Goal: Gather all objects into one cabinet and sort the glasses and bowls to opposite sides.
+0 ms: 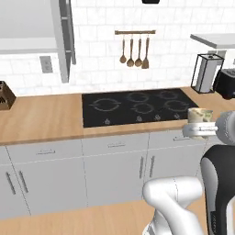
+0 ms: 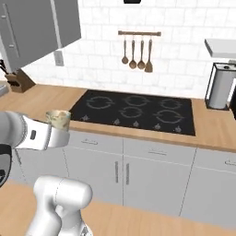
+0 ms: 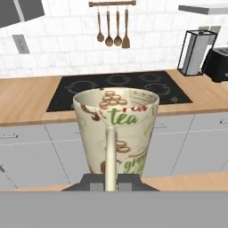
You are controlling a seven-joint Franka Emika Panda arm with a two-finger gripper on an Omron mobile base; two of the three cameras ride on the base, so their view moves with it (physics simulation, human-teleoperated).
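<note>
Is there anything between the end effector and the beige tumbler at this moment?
No. The end effector is already shut on the beige tumbler, pinching its handle, so nothing separates them. The tumbler is carried upright in front of the counter, short of the cooktop.

The gripper's [image 3: 111, 178] fingertips sit in front of the beige tumbler [image 3: 116, 133] clamped between them in the hand view, and that tumbler's base is lost below the grey band; in both base views the tumbler [image 1: 200, 115] is too small for its print to be read. Far to the right of the gripper, the black toaster [image 3: 218, 64] is cut by the picture's edge. Up and to its left, the wall cabinet [image 1: 32, 27] runs off the frame, so its inside is hidden.
</note>
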